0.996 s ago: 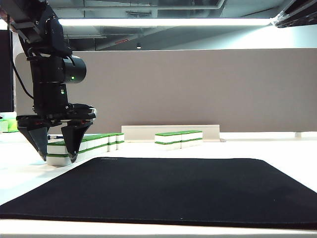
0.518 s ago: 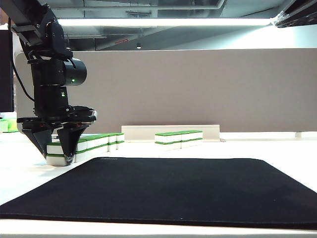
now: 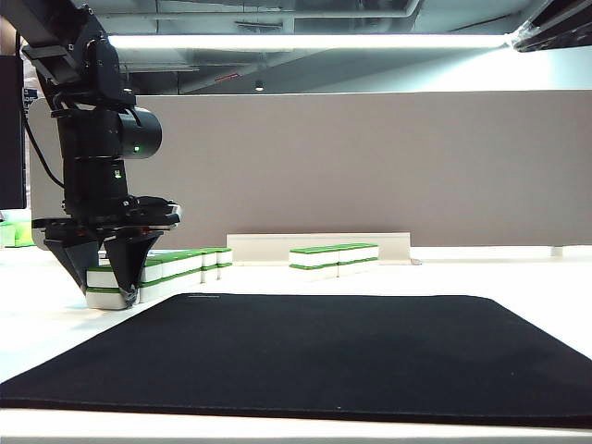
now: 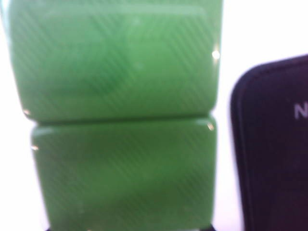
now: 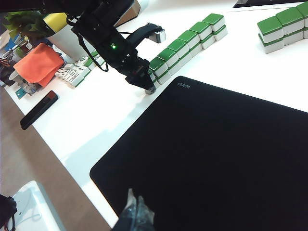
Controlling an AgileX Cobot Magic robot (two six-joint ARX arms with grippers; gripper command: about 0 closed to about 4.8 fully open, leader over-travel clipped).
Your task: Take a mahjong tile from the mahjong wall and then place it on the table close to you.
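**Left pincer narrows around the end of the mahjong wall**

Behind the white table [image 3: 37,324] a grey-beige partition board [image 3: 370,166] fills the background, and a large black mat [image 3: 324,351] covers most of the near surface. The mahjong wall [image 3: 176,265] runs back from the mat's far left corner, two tiles high, white bodies under green tops. A shorter row of tiles [image 3: 333,257] sits well apart, further back toward the middle.

The left pincer [image 3: 104,291] points straight down over the nearest end of the wall. A second ago its fingers stood wide on either side of the end stack; now they have drawn in markedly and sit against or just beside the end tile [image 3: 104,277]. The left wrist view is filled with blurred green tile tops, so actual contact cannot be confirmed, and the jaws appear partly closed, not fully clamped. The arm itself has kept its place; only the jaws have moved.

That narrowing suggests the grasp step is under way and the lift has not begun. No tile has left the wall yet.

The right pincer [image 5: 137,214] hangs high over the mat's near edge, far from the tiles, holding nothing; its tips look close together, though they are blurred.
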